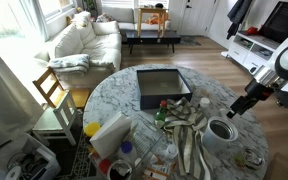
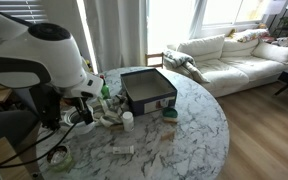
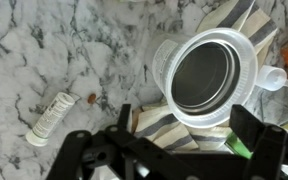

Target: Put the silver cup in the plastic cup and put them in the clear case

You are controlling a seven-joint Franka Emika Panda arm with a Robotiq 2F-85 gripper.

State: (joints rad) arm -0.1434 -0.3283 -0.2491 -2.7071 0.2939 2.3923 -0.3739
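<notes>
While the arm (image 1: 284, 60) reached in over the rim of the counter (image 1: 114, 95) in an exterior view, the fingers (image 1: 234, 110) hung just above and beside the plastic cup (image 1: 222, 131). That cup stood upright beside a striped cloth (image 1: 189, 140), long axis vertical, mouth up. The clear case (image 1: 164, 88) lay apart from it, nearer the middle of the counter. A white-and-yellow carton (image 1: 109, 135) lay by the near edge, its print too small to read.

In an exterior view the clear case (image 2: 149, 90) showed plainly, but the white arm (image 2: 44, 60) hid most of the cups, though I could make out the fingers.

In the wrist view, looking straight down, the silver cup (image 3: 209, 80) sat nested inside the plastic cup (image 3: 164, 60), both mouths up. The fingers (image 3: 252, 135) were spread wide and gripped nothing, their bases cut off by the frame. A small white tube (image 3: 49, 118) lay on its side on the marble, with any writing illegible.
</notes>
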